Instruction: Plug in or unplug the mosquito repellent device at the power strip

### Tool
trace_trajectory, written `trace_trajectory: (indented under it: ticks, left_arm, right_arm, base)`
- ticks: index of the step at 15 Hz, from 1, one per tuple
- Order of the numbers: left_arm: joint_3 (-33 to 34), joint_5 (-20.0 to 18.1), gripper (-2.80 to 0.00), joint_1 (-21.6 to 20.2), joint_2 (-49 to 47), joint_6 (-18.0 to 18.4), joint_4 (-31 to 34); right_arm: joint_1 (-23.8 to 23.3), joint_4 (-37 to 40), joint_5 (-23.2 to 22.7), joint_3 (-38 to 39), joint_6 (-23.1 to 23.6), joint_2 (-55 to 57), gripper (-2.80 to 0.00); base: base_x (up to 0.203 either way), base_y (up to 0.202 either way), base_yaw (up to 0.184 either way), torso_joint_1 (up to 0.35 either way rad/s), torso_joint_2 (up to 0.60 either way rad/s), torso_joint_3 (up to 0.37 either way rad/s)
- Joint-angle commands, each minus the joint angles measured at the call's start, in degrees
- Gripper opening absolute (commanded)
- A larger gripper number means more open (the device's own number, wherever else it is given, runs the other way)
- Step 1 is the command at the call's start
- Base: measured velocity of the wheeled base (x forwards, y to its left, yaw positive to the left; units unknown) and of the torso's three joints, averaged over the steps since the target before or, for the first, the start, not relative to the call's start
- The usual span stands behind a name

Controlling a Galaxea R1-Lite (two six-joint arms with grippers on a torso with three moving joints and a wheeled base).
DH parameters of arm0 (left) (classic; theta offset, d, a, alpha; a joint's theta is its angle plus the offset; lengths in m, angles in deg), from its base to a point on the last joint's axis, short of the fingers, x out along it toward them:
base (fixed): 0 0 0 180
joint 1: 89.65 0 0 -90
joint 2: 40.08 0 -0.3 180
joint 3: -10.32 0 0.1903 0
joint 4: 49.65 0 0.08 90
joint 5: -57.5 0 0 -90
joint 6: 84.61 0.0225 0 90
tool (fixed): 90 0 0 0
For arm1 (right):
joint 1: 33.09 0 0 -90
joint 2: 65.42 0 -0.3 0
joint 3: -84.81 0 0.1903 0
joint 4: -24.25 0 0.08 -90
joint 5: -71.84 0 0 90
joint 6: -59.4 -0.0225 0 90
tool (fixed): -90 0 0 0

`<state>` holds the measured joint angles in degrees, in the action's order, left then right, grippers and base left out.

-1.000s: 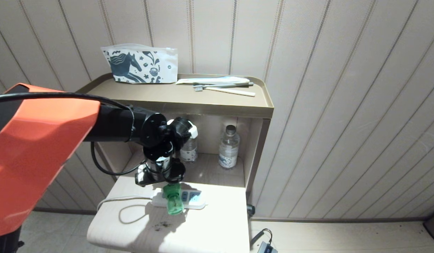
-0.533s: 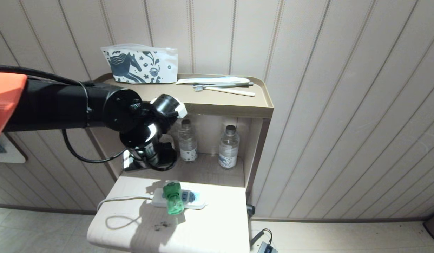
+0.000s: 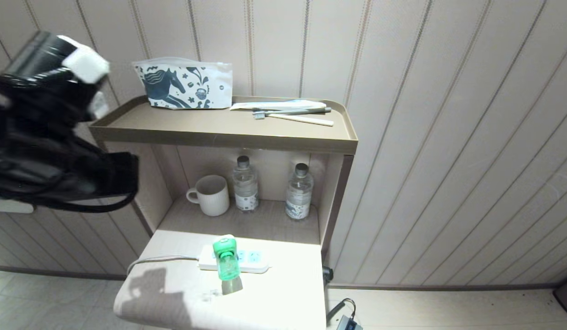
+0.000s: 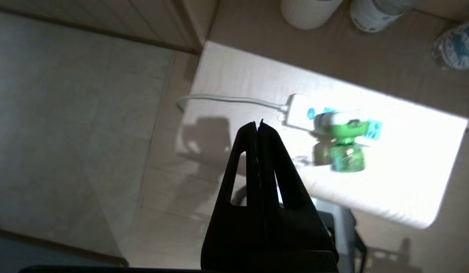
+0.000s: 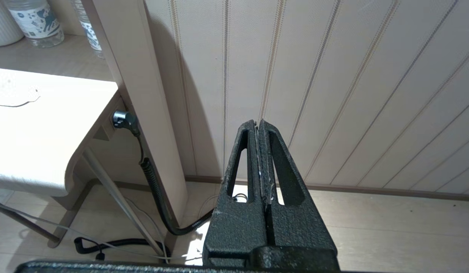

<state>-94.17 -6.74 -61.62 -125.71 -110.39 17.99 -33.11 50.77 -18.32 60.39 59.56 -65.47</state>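
Note:
The mosquito repellent device [image 3: 226,259], a green bottle under a white cap, sits plugged into the white power strip [image 3: 252,262] on the low pale table [image 3: 274,298]. In the left wrist view the mosquito repellent device [image 4: 342,142] stands on the power strip [image 4: 301,113], well off to the side of my left gripper [image 4: 257,124]. That gripper is shut and holds nothing. My left arm [image 3: 45,137] is raised at the far left of the head view, away from the table. My right gripper [image 5: 257,123] is shut and empty, parked low beside the wall panelling.
A white mug [image 3: 211,195] and two clear water bottles [image 3: 245,184] [image 3: 298,191] stand in the niche behind the table. The brown shelf [image 3: 219,126] above carries a printed pouch [image 3: 182,85] and toothbrushes [image 3: 292,114]. The strip's cord [image 3: 155,260] runs off the table's left edge.
My left arm has lifted off the mosquito repellent device and swung up and away to the left. Its gripper has shut empty. The device stays plugged into the strip.

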Motion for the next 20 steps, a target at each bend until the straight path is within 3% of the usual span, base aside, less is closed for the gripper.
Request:
trace_trajectory:
  ticks: [1,7,10,13,16,17,18,20]
  left_arm:
    - [6.5,-0.1,-2.80,-2.6,16.8,6.4,0.2]
    - [27.6,-0.8,-2.80,-9.1,37.9,20.9,0.0]
    - [36.5,-5.3,-2.80,-15.5,46.3,26.5,-3.1]
    - [55.2,-18.0,-2.80,-26.3,64.6,32.5,-15.7]
    - [75.5,-25.7,-2.80,-31.5,69.1,36.0,-42.9]
    - [79.6,-27.2,-2.80,-32.0,69.5,36.7,-50.4]
    - [81.1,-26.8,-2.80,-30.3,69.6,36.9,-52.8]
    - [81.1,-22.6,-2.80,-22.5,69.9,37.4,-51.6]
  right_arm:
    - [-0.1,0.0,0.0,0.0,0.0,0.0,-2.80]
    - [0.0,0.0,0.0,0.0,0.0,0.0,-2.80]
    - [0.0,0.0,0.0,0.0,0.0,0.0,-2.80]
    - [-0.1,0.0,0.0,0.0,0.0,0.0,-2.80]
    - [0.0,0.0,0.0,0.0,0.0,0.0,-2.80]
    - [0.0,0.0,0.0,0.0,0.0,0.0,-2.80]
    - [0.0,0.0,0.0,0.0,0.0,0.0,-2.80]
    - [0.0,0.0,0.0,0.0,0.0,0.0,-2.80]
  base:
    - [0.000,0.000,0.000,0.000,0.00,0.000]
    - [0.000,0.000,0.000,0.000,0.00,0.000]
    - [0.000,0.000,0.000,0.000,0.00,0.000]
    - [0.000,0.000,0.000,0.000,0.00,0.000]
    - [0.000,0.000,0.000,0.000,0.00,0.000]
    - [0.000,0.000,0.000,0.000,0.00,0.000]
    - [0.000,0.000,0.000,0.000,0.00,0.000]
    - [0.000,0.000,0.000,0.000,0.00,0.000]
